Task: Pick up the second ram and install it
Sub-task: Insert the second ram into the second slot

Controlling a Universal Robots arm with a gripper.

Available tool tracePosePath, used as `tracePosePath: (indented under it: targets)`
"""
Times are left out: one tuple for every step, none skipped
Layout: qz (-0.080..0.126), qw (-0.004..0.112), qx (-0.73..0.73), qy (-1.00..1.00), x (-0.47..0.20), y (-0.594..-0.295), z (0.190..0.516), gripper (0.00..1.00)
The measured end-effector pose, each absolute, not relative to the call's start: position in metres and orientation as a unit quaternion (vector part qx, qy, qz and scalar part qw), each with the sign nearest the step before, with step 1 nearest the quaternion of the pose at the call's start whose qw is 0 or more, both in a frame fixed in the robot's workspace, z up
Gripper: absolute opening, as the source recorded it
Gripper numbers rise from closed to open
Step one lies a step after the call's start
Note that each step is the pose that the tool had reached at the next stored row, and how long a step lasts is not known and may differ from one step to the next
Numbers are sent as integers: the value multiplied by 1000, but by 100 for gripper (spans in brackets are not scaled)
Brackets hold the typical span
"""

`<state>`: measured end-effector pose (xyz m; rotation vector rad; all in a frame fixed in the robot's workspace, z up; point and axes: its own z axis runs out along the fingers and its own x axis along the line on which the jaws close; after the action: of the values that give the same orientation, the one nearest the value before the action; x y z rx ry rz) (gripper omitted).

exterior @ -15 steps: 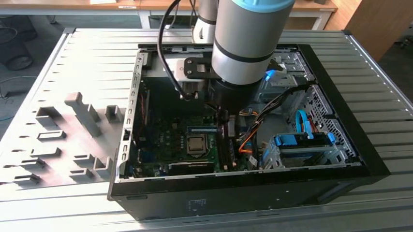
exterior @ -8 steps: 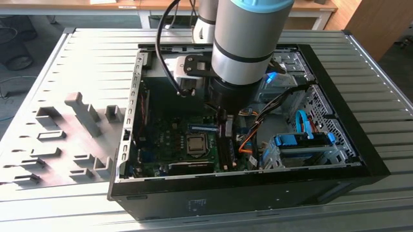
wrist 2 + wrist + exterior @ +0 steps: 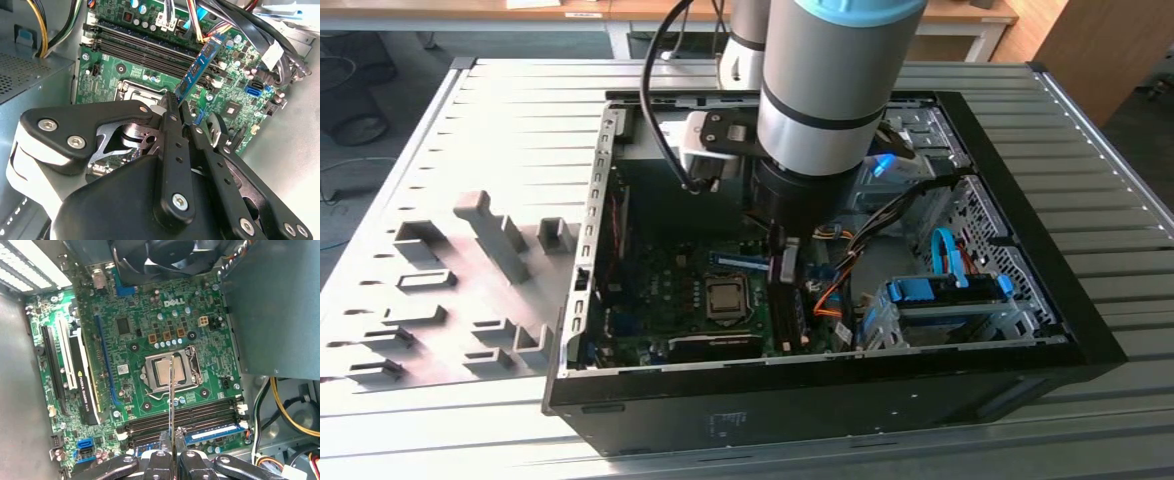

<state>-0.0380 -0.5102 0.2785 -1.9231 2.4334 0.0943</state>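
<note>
Inside the single open computer case (image 3: 854,412) on the worktop (image 3: 1121,230), one claw (image 3: 175,102) is clamped on the second ram (image 3: 200,67). It holds the stick on end above the motherboard (image 3: 135,330), close to the memory slots (image 3: 180,419). Two sticks are in sight: this one and another stick (image 3: 212,432) seated in a slot.

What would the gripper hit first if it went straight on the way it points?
Shut on the second ram, the gripper points down at the motherboard. Going straight on, the stick's free edge would probably meet the memory slots first, though depth and exact alignment are hard to judge.
</note>
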Motion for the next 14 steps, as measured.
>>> tracePosePath:
  targets:
    - [30, 19, -617, 786, -38, -510, 279, 14]
    - [30, 19, -614, 788, -38, -510, 278, 14]
    - [30, 20, -612, 790, -38, -510, 278, 14]
    - [30, 20, -610, 792, -38, -510, 278, 14]
    - [30, 20, -608, 793, -38, -510, 278, 14]
    - [30, 20, -605, 795, -38, -510, 278, 14]
    - [30, 20, -603, 797, -38, -510, 278, 14]
    - [30, 20, -601, 798, -38, -510, 278, 14]
    - [30, 20, -599, 800, -38, -510, 278, 14]
    - [30, 20, -597, 801, -38, -510, 278, 14]
    - [30, 20, -595, 803, -38, -510, 278, 14]
    - [30, 20, -593, 804, -38, -510, 278, 14]
    - [29, 20, -592, 806, -38, -510, 278, 14]
    - [29, 20, -590, 807, -38, -510, 278, 14]
